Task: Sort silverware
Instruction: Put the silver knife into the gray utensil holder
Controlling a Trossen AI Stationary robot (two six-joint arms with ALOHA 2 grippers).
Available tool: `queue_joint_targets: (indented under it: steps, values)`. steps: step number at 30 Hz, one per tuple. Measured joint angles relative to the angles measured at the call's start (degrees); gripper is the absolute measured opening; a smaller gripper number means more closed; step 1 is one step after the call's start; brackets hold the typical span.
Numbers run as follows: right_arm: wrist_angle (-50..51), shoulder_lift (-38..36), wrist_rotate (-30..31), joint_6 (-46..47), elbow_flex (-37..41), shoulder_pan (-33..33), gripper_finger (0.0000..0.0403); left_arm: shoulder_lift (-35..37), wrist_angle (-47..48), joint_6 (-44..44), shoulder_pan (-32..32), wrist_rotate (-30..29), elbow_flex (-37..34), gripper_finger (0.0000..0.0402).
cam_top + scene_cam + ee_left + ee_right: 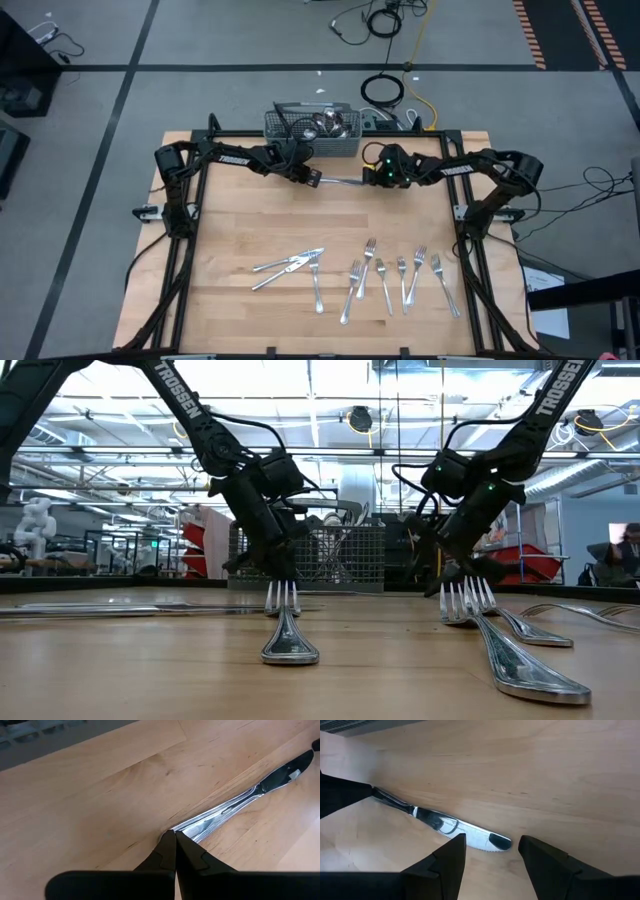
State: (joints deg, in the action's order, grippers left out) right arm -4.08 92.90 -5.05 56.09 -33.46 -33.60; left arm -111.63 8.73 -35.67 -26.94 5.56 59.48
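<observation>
Nearest us on the wooden surface (250, 225) lie the sorted pieces: a row of forks (395, 275) to the right and a small cluster of silverware (290, 265) to the left. Farther back, we see a table knife (343, 182) between the two hands. The left hand (313, 180) is pinched closed on the knife's handle end, while the right hand (372, 178) stands wide around the blade tip. Beyond them sits the wire-mesh basket (312, 132), holding more silverware.
</observation>
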Motion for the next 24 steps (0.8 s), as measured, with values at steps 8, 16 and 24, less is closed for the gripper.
queue_joint_targets:
  steps: [8,16,24]
  values:
    - [-1.7,0.1,5.0,0.4,0.1,3.3,0.0179,0.0,0.0,0.0,0.0,0.0,0.0,0.0001]
    - [-7.2,0.3,5.5,0.1,0.2,4.7,0.0163,0.0,-0.3,-1.5,0.1,-0.1,0.0,0.0001]
    - [-7.4,1.1,5.4,0.4,-1.5,6.3,0.0161,0.0,-0.3,-1.5,0.2,-0.7,0.0,0.0001]
